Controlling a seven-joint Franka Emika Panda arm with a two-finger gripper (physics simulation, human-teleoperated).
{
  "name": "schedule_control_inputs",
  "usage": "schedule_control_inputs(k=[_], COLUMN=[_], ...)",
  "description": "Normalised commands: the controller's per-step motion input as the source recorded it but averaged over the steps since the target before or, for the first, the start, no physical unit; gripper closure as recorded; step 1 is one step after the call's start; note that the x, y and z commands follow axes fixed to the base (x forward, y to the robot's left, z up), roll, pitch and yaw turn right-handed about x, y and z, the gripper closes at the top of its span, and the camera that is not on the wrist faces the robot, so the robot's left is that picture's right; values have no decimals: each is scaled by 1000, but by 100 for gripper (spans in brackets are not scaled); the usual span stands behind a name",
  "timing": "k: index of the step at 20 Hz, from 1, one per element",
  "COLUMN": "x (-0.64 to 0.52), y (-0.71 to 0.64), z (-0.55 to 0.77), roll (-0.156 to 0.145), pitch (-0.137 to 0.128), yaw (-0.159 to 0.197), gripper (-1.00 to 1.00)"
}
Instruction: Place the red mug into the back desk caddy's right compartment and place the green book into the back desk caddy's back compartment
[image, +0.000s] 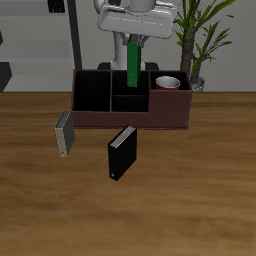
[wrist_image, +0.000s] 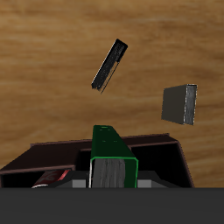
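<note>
My gripper (image: 133, 40) is shut on the green book (image: 133, 66) and holds it upright over the middle of the back desk caddy (image: 100, 118). The book's lower end is at the rear small middle section (image: 124, 84); I cannot tell whether it touches the bottom. In the wrist view the green book (wrist_image: 112, 156) fills the centre above the caddy's wall (wrist_image: 48, 156). The red mug (image: 167, 84) stands upright inside the caddy's wide right compartment, white inside showing. A red sliver of the mug (wrist_image: 54, 179) shows in the wrist view.
A black book (image: 121, 153) stands on the table in front of the caddy, also in the wrist view (wrist_image: 108, 64). A grey-white book (image: 65, 135) stands by the caddy's front corner, also in the wrist view (wrist_image: 179, 103). A potted plant (image: 197, 40) stands behind the caddy.
</note>
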Motion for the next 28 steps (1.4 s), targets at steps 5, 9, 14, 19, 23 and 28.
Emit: schedule_control_inputs(k=[5,9,14,19,23,28], x=[-432,-286,-358,-261,-198,-187], y=[69,55,66,-73,-63,-3], z=[-61,-45,-99,40,22,-77], roll=[-25,-2,23,-61,-81,-57], pitch=[-12,-17,-11,-39,-33,-7], yaw=[55,25,9,24,1,-4], gripper=[100,100,100,100,100,100])
